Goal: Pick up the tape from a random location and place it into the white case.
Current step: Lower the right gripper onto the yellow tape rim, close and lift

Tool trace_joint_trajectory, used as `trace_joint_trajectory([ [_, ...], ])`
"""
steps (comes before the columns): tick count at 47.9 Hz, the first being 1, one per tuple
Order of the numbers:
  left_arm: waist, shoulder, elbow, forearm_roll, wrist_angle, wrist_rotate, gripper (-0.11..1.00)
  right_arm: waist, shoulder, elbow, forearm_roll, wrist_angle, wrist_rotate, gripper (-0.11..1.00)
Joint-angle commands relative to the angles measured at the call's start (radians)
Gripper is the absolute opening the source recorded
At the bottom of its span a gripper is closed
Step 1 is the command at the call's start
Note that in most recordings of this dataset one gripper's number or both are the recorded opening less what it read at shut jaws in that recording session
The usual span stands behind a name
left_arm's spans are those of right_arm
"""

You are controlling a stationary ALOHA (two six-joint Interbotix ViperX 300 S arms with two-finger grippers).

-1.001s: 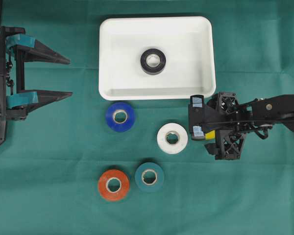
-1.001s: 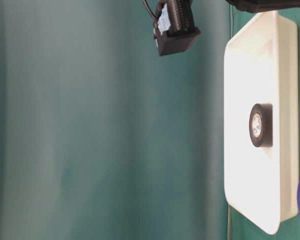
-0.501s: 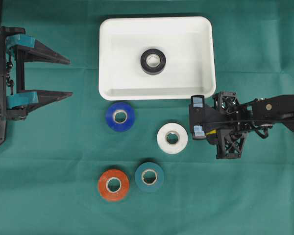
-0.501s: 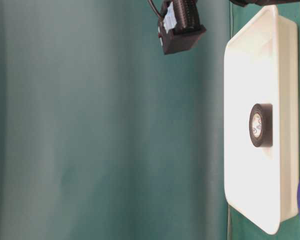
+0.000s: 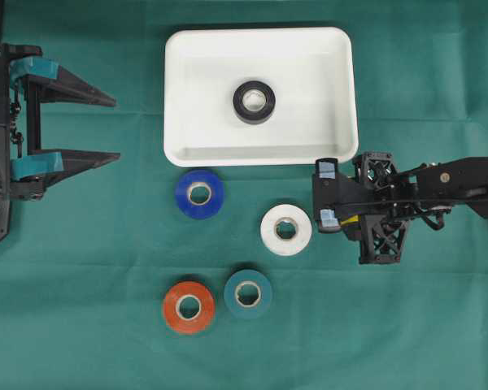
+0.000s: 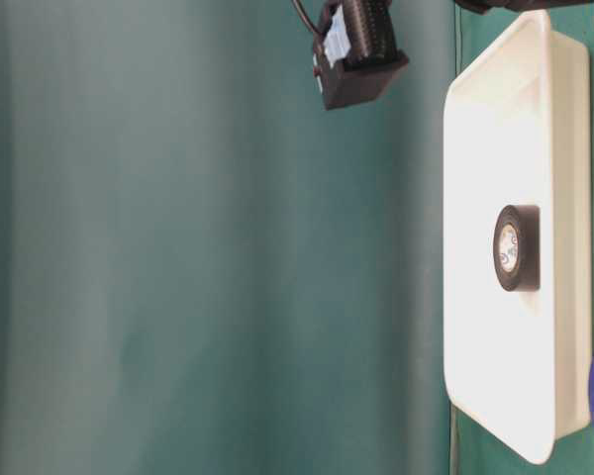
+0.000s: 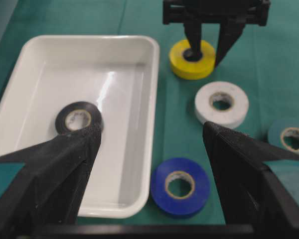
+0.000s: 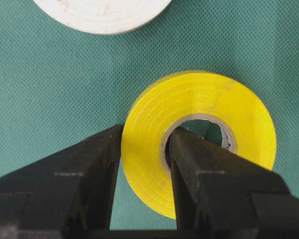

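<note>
Pinching yellow tape roll [image 8: 199, 162] wall: right gripper [image 8: 142, 169] has one finger in core, one outside, closed on it beside white case [image 5: 342, 97]. Left gripper [image 7: 149, 159] wide, idle. Black roll [image 5: 254, 101] in case.

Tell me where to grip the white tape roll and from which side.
Grip the white tape roll across its ring wall from straight above, one finger in the core hole, one outside. It lies flat on the cloth, hole up, as the right claw already straddles the yellow tape roll.
</note>
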Motion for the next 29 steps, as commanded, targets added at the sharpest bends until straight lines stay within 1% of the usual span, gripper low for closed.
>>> trace_joint_trajectory([
  [1, -0.002, 0.002, -0.018, -0.002, -0.008, 0.0, 0.82, -0.002, -0.034, -0.032, -0.003, 0.029, 0.0, 0.32],
  [10, -0.003, 0.002, -0.018, 0.0, -0.008, 0.0, 0.82, -0.002, -0.083, -0.078, -0.002, 0.129, 0.002, 0.32],
  [29, -0.003, 0.002, -0.02, 0.0, -0.008, -0.002, 0.82, -0.002, -0.179, -0.198, -0.005, 0.377, 0.002, 0.31],
])
